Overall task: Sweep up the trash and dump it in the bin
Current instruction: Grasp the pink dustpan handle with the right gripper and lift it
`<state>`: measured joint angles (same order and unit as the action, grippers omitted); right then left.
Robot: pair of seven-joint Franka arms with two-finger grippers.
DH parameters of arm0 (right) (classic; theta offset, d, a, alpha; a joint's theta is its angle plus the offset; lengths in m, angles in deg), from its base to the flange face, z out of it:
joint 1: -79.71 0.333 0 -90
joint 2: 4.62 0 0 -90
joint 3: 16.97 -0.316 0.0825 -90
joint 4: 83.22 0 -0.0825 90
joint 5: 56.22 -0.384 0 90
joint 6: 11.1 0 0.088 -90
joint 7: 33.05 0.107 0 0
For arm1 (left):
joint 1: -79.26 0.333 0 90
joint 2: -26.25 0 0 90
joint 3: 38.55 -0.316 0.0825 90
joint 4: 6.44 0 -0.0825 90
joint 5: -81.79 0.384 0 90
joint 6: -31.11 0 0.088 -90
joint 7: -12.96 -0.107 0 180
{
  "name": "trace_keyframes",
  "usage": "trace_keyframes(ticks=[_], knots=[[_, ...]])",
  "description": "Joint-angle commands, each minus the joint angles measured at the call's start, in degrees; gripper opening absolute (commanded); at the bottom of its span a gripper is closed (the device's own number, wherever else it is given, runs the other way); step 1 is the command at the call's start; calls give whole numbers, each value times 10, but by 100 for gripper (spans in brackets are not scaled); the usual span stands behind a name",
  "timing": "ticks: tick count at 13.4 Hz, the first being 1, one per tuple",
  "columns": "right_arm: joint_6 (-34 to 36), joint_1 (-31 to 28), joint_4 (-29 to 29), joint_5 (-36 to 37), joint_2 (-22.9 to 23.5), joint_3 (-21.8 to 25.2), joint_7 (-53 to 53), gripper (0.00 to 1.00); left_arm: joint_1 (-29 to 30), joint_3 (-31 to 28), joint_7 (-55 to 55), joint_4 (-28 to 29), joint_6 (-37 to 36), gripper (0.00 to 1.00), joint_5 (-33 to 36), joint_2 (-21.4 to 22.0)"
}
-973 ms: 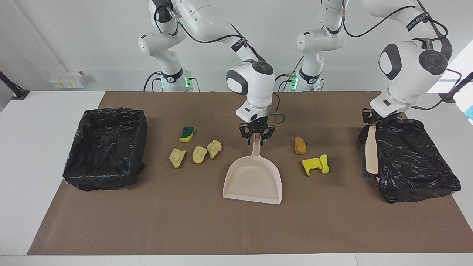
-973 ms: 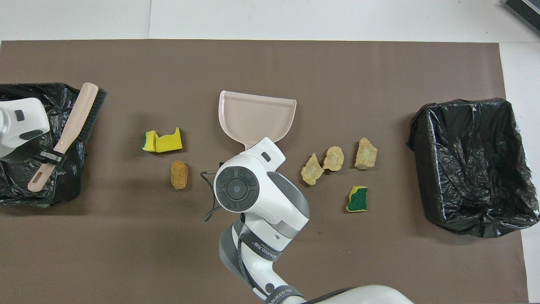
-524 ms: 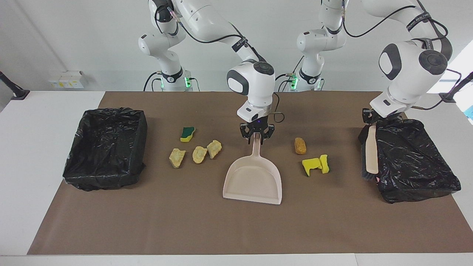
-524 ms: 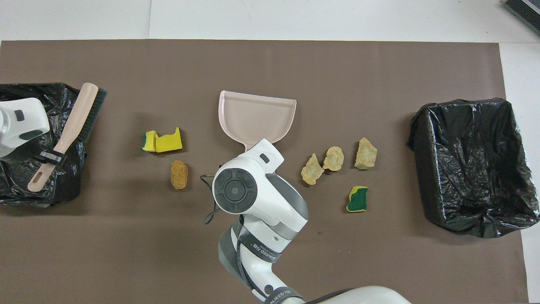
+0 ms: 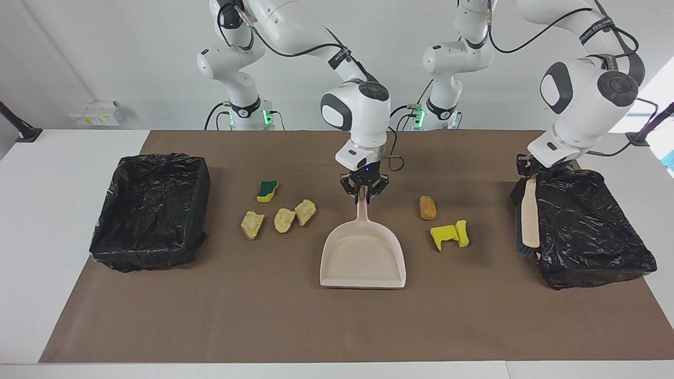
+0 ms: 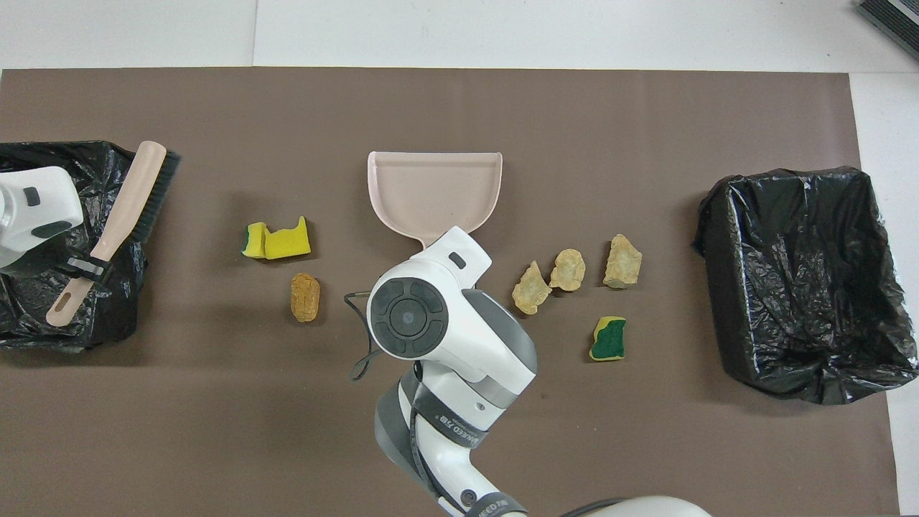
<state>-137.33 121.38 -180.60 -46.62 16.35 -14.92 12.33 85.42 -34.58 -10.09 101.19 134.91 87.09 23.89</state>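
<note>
Pinched on the tip of the beige dustpan's handle, the right gripper (image 5: pixel 364 197) has just finished closing, and the dustpan (image 5: pixel 363 258) has swung from a slight skew to sit square on the brown mat (image 5: pixel 295 321), mouth pointing away from the robots; the grab looks done, so sweeping can likely start. At the left arm's end of the table, the left gripper (image 5: pixel 528 171) stays clamped on the brush (image 5: pixel 529 218), which hangs against the black-lined bin (image 5: pixel 595 231) there. Trash lies loose on both sides of the pan: three tan foam lumps (image 5: pixel 279 218) and a green-and-yellow sponge (image 5: pixel 267 190) toward the right arm's end, an orange-brown lump (image 5: pixel 427 207) and yellow sponge pieces (image 5: pixel 450 234) toward the left arm's end. From overhead, the right arm's wrist hides the handle, but the dustpan (image 6: pixel 434 190) shows bare mat (image 6: pixel 459 108) ahead of its mouth, and open lanes separate it from the yellow sponge pieces (image 6: pixel 276 240) and the tan foam lumps (image 6: pixel 571 271). A second black-lined bin (image 6: pixel 804 280) sits at the mat's edge, well apart from the scraps.
</note>
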Motion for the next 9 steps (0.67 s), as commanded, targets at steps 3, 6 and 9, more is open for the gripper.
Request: trace_keyframes(ticks=[3,6,9], knots=[[141,-55,-11,-50,-95,-5,-275,0,-4,7,140,6,4,0,0,-7],[204,-86,-12,-50,-110,-5,-481,0,-25,9,225,17,12,0,-14,-24],[209,-112,-20,-51,-110,-6,-658,0,-58,9,254,65,17,0,-14,-18]])
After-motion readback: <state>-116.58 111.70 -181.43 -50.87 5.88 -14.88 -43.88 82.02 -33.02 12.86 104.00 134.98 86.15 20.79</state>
